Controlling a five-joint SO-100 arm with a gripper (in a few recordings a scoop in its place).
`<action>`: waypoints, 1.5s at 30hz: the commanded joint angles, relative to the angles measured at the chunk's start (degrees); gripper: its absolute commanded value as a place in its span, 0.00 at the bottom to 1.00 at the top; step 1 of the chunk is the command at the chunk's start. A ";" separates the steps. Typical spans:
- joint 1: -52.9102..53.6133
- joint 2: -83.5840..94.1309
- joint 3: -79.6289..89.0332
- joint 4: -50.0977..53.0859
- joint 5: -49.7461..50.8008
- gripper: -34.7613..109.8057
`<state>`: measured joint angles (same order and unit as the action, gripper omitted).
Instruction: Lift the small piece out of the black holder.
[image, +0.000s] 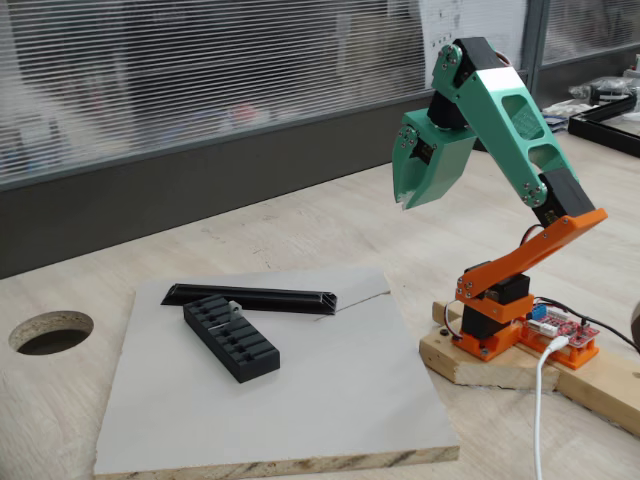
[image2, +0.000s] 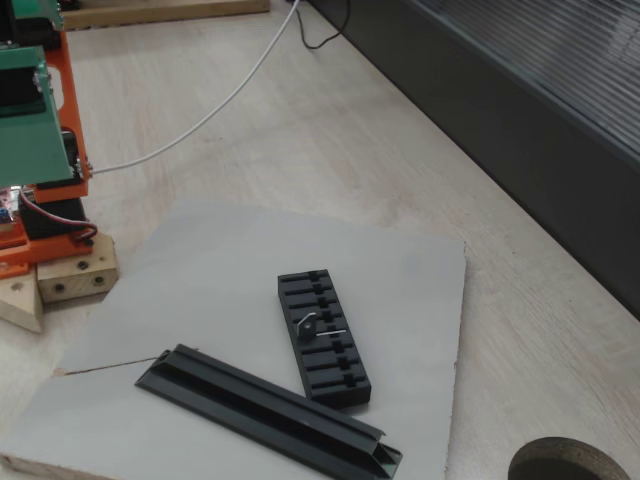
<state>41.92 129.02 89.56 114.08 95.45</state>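
Gripper (image: 404, 200) raised well above board, tips pressed together, holding nothing; small piece (image2: 309, 321) sits in black holder (image2: 322, 337).

A teal-green plastic arm with cut-out slots (image: 510, 120) is showing black servo blocks at its joints. Its orange plastic base bracket (image: 525, 262) is sitting at the right of the frame, with a red circuit board (image: 560, 326) and a white cable (image: 541, 400) trailing from it.
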 joint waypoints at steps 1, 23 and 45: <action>0.09 0.62 -0.09 0.18 1.05 0.29; -36.47 -19.60 -0.70 -27.42 27.86 0.29; -38.85 -30.50 -1.05 -29.36 37.79 0.29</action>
<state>3.69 98.00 89.38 84.64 132.45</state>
